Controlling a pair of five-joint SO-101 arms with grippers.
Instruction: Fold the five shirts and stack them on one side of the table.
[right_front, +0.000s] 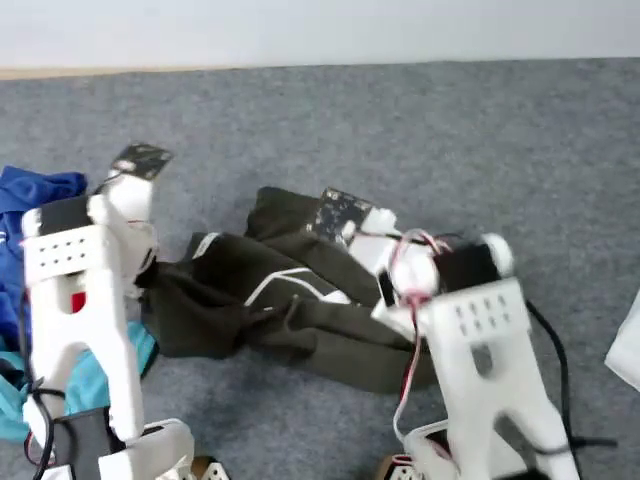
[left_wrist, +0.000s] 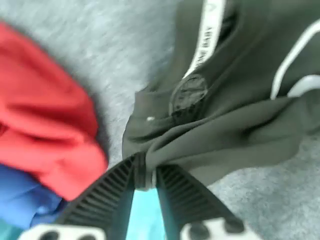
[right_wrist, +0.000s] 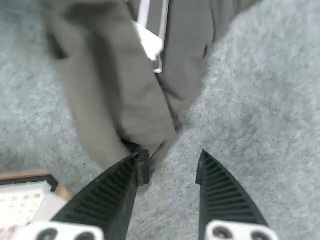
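Main thing: the dark olive shirt (right_front: 290, 310), soft cloth, all crumpled, with thin white stripes. It lies in a messy heap on the fuzzy grey table cover (right_front: 480, 140), between my two arms.

Left gripper: my left gripper (left_wrist: 145, 175) is squeezed tight on a bunched fold at the edge of the dark olive shirt (left_wrist: 225, 115). The cloth sits pinched between both black ribbed fingers.

Right gripper: my right gripper (right_wrist: 171, 159) is partly open and holds nothing. One finger is above the hem of the dark olive shirt (right_wrist: 120, 85). The other finger is over bare grey cover just beside it.

Other shirts: a soft red shirt (left_wrist: 45, 115) lies just beside the dark olive shirt, on my left arm's side. A bright blue shirt (right_front: 35, 195) and a teal shirt (right_front: 15, 400) lie farther out past it. These look bunched up, not folded.

Far side: a bit of white cloth (right_front: 628, 350) peeks in, well apart from the dark olive shirt, out past my right arm.

Step now: I think I am getting hold of this shirt so I can spread it flat. No fold is made yet, so the job looks like it has a long way to go.

Next move: I think my right fingers must close on that hem. Then both arms should pull apart gently so the shirt opens out smooth.
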